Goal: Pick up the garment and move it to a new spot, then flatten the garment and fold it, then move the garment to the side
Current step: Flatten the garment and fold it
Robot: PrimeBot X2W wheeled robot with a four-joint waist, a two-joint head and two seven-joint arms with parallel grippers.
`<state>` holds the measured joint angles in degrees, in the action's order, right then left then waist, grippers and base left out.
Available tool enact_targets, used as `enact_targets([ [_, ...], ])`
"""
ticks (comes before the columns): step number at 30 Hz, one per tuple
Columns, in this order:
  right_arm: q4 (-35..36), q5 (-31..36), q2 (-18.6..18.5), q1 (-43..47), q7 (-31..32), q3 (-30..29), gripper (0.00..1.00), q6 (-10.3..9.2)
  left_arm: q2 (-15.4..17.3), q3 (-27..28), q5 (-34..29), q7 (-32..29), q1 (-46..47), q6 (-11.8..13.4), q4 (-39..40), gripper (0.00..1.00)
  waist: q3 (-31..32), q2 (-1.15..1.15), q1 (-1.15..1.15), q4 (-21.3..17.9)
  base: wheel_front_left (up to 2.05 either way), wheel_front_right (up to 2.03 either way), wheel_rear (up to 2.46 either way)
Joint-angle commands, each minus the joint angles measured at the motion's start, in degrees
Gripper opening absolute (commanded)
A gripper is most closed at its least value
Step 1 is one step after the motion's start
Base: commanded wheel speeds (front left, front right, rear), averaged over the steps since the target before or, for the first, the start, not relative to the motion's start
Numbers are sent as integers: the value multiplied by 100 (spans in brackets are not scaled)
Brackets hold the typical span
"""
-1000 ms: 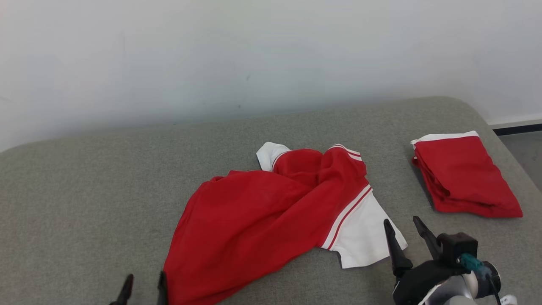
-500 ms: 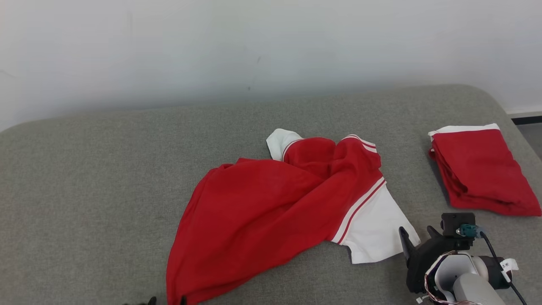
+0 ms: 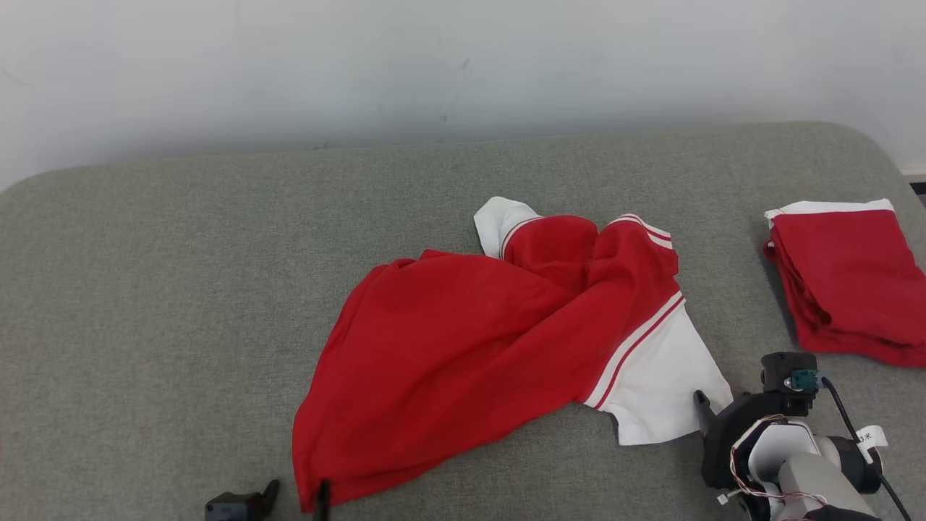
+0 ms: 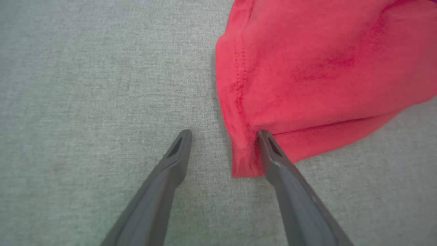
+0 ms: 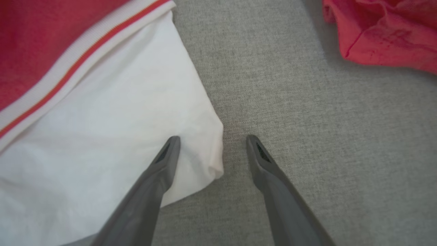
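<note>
The garment (image 3: 492, 340), a red shirt with white sleeves, lies crumpled in the middle of the grey padded surface. In the head view my left gripper (image 3: 296, 496) sits at the shirt's near-left hem corner. The left wrist view shows this gripper (image 4: 223, 133) open, astride the red hem corner (image 4: 244, 160), its right finger resting on the cloth. My right gripper (image 3: 715, 407) points down at the white sleeve's near-right corner. Seen from the right wrist, it (image 5: 212, 137) is open, with the sleeve edge (image 5: 213, 150) between its fingers.
A second red garment (image 3: 846, 289), folded, lies at the right edge of the surface (image 3: 145, 289), also seen in the right wrist view as red cloth (image 5: 385, 30). A pale wall rises behind. The surface rounds off at the far right corner.
The head camera has shifted, so the whole scene sits higher and further right. My right gripper has tipped down to the sleeve corner. My left gripper now straddles the hem corner.
</note>
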<state>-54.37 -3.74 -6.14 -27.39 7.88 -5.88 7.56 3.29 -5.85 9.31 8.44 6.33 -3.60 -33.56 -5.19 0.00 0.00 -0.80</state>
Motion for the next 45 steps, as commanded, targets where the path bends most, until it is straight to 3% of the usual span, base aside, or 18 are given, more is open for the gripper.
enact_targets([
  [1,-166,26,84,77,78,23,100,-18,67,18,20,-50,3,-8,-121,100,-8,0,0,3,0,0,0],
  [5,-329,-40,141,22,100,87,100,-16,94,-22,64,-57,39,-51,-243,100,-13,0,0,-23,0,0,0],
  [6,-361,-63,151,7,96,105,96,-13,92,-38,72,-54,47,-63,-267,80,-13,0,0,-29,0,0,0],
  [7,-390,-89,160,-6,88,120,89,-7,88,-56,74,-64,53,-72,-296,42,-15,0,0,-36,0,0,0],
  [8,-418,-97,161,-15,76,133,88,-7,85,-72,76,-59,52,-77,-314,37,-17,0,0,-40,0,0,0],
  [11,-488,-147,158,-37,30,180,87,-4,76,-137,74,-42,-11,-86,-362,36,-20,0,0,-47,0,0,0],
  [13,-533,-164,155,-45,17,207,83,-4,78,-151,109,-19,-61,-92,-376,30,-23,0,0,-45,0,0,0],
  [15,-586,-191,155,-50,10,237,40,-4,76,-170,146,41,-80,-129,-364,0,-22,0,0,-41,0,0,0],
  [16,-593,-211,155,-54,-28,271,0,-4,79,-174,158,59,-77,-118,-365,0,-21,0,0,-39,0,0,0],
  [24,-373,-677,177,-185,-416,525,0,-9,94,-64,322,374,122,-36,-186,0,43,0,0,-54,0,0,0],
  [28,151,-1498,207,-204,-661,686,0,-10,58,-21,458,545,255,-122,212,0,104,0,0,-64,0,0,0],
  [33,1436,-2725,108,-186,-611,1103,0,-9,47,77,806,598,454,-238,831,0,175,0,0,-136,0,0,0],
  [38,2639,-3452,-175,-260,-408,1320,0,-9,36,125,1318,289,749,-320,1320,0,208,0,0,-227,0,0,0],
  [45,3974,-4229,-488,-823,346,1187,0,-9,137,282,2693,-914,1579,-386,2156,0,134,0,0,-402,0,0,0],
])
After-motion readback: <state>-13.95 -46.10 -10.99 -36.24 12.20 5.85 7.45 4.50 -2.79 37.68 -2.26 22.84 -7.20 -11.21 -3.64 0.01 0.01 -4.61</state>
